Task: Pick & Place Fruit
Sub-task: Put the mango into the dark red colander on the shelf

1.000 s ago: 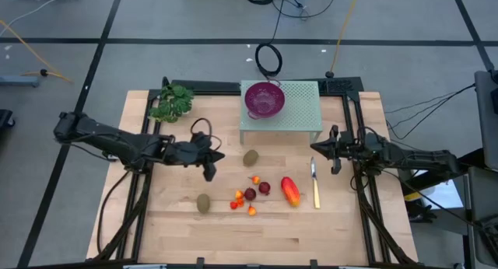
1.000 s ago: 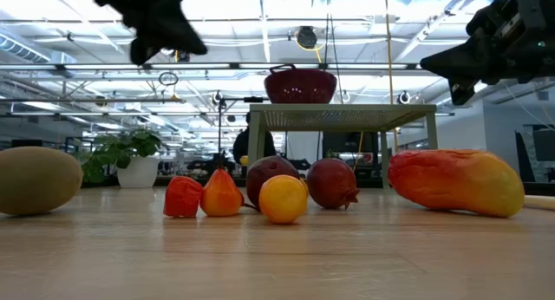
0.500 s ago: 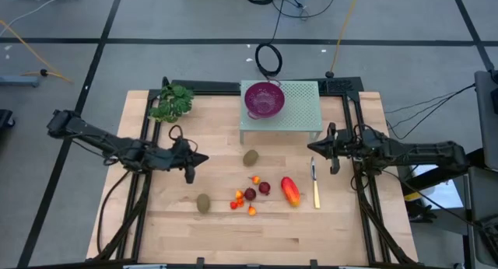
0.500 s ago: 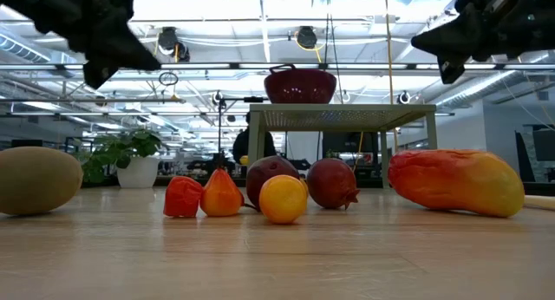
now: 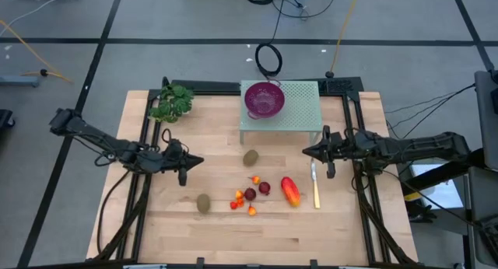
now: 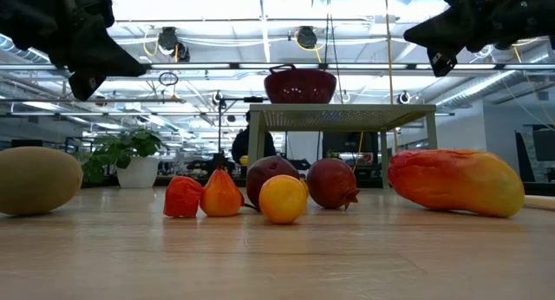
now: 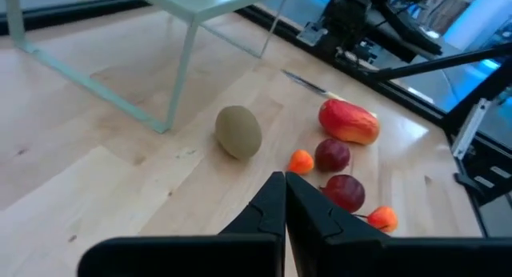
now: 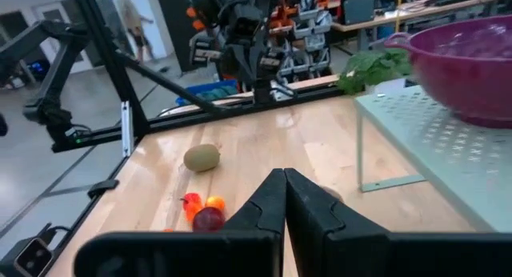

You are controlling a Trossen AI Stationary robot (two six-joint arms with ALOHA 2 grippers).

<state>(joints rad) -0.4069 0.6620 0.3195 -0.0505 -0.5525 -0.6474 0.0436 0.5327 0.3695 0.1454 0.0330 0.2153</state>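
Fruit (image 5: pixel 250 194) lies loose on the counter (image 5: pixel 156 230), in front of the green stand (image 5: pixel 299 113). Left gripper (image 5: pixel 185 166) closed, empty, left of the stand. Right gripper (image 5: pixel 315 151) closed, empty, at the stand's front right. The high and left wrist views show the knife (image 5: pixel 315 183); low view hides it. Right wrist view adds a person in the background (image 8: pixel 128 17).

1. A robotics lab or workshop in a large open hall.
2. Overhead run rows of strip lights (image 6: pixel 217 27) and exposed metal trusses.
3. The wooden surface (image 5: pixel 163 222) stands on a grey tiled floor (image 5: pixel 194 20) strewn with cables (image 5: pixel 268 59).
4. Workbenches (image 8: pixel 384 9) crowded with equipment fill the background.
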